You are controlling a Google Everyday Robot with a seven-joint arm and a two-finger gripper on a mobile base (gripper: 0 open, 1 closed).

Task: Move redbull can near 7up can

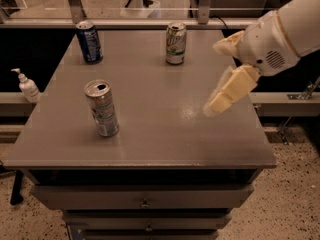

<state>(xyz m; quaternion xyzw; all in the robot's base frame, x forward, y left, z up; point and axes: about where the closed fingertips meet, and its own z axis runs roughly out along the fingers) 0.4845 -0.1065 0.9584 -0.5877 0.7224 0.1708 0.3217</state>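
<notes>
Table [165, 119]: grey flat top that fills most of the view, with three cans standing on it; a rail and posts run along its far edge.
Drawers [145, 196]: stacked under the table's front edge, each with a small knob in the middle.
Arm [290, 29]: white and thick, it reaches in from the upper right corner, above the table's right side.
Gripper [214, 78]: cream coloured, at the end of the arm, over the right part of the table and pointing down and to the left. Its two fingers are spread wide with nothing between them. It is well apart from all three cans.
Redbull can [102, 108]: tall slim silver can, upright, in the front left part of the table, with its top opening visible. Nothing touches it.
7up can [176, 43]: pale white-and-green can, upright, near the far edge at about the middle. It is well apart from the redbull can and behind and to the left of the gripper.
Blue can [89, 41]: dark, upright, at the far left corner.
Pump bottle [28, 86]: small and white, on a ledge just beside the table's left edge.
</notes>
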